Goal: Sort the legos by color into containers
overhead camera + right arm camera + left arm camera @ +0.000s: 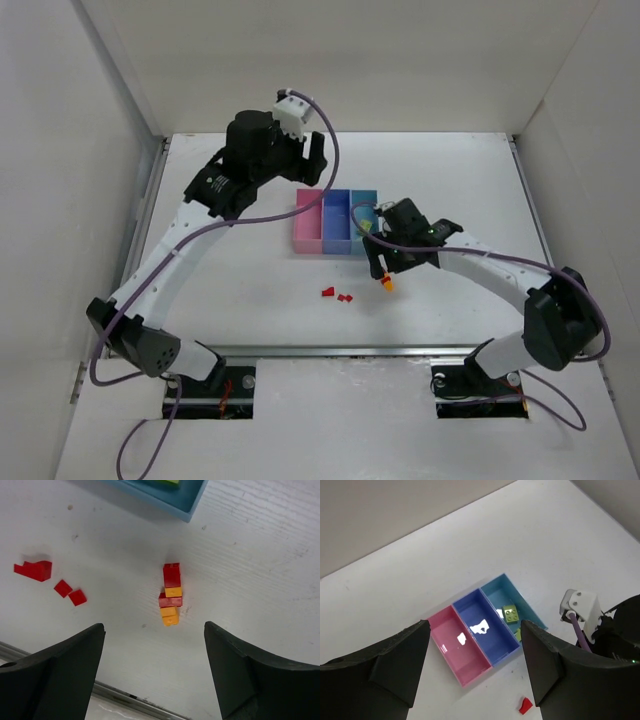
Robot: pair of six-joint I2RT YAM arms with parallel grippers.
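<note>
Your right gripper hangs spread wide, holding nothing, over the red-and-orange brick stack toward the counter's near edge, seemingly lined up to pinch it; your left gripper (likewise spread, bare) overlooks the bins.

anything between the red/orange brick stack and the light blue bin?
No. In the right wrist view only bare white table separates the brick stack from the light blue bin. The loose red pieces lie off to one side.
</note>
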